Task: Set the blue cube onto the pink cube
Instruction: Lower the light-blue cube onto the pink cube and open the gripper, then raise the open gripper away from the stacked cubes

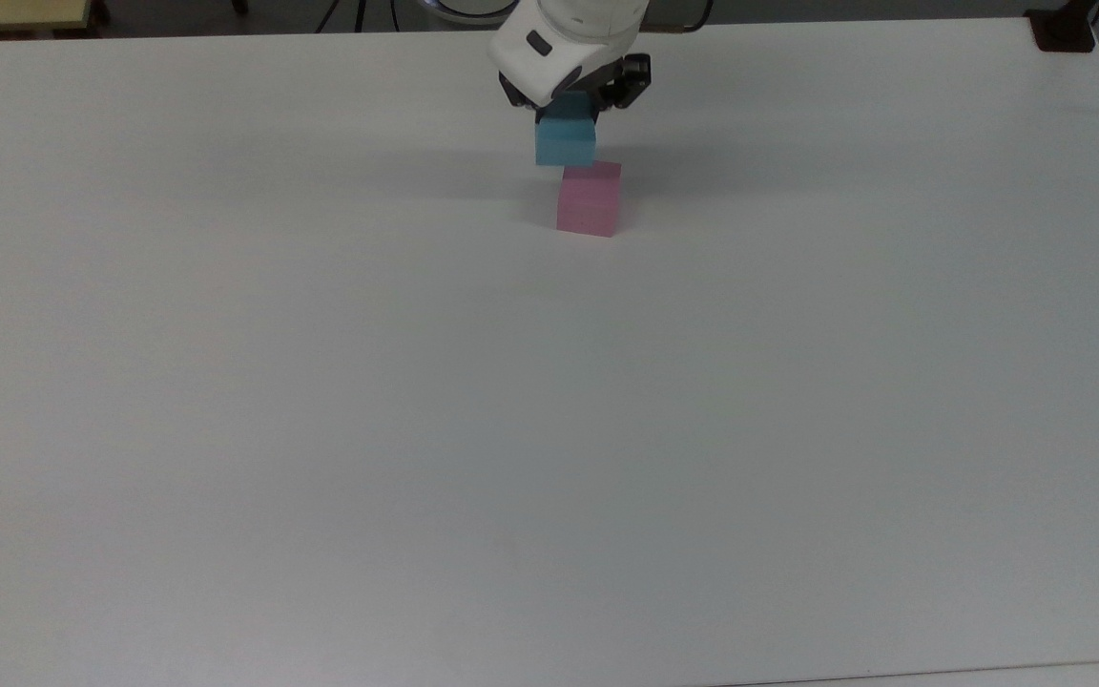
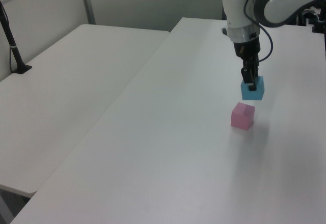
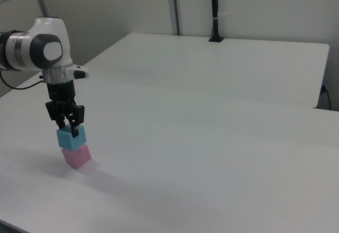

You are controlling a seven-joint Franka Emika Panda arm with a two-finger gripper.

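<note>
Blue cube (image 1: 566, 141) is clamped between the closed fingers of the gripper (image 1: 572, 107), held in the air; in the top view it overlaps the far edge of the pink cube (image 1: 589, 198). Left view: blue cube (image 2: 252, 88) hangs above and slightly off the pink cube (image 2: 242, 115), not touching it. Right view: cubes (image 3: 71, 137) (image 3: 76, 156) appear nearly stacked. Risk: released while offset, the blue cube would likely tip off. White table (image 1: 549, 429) is bare; a second table (image 2: 76, 81) stands alongside.

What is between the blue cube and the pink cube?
Nothing but air. In the left view the blue cube, held in the gripper, hangs above the pink cube with a bare gap between them.
</note>
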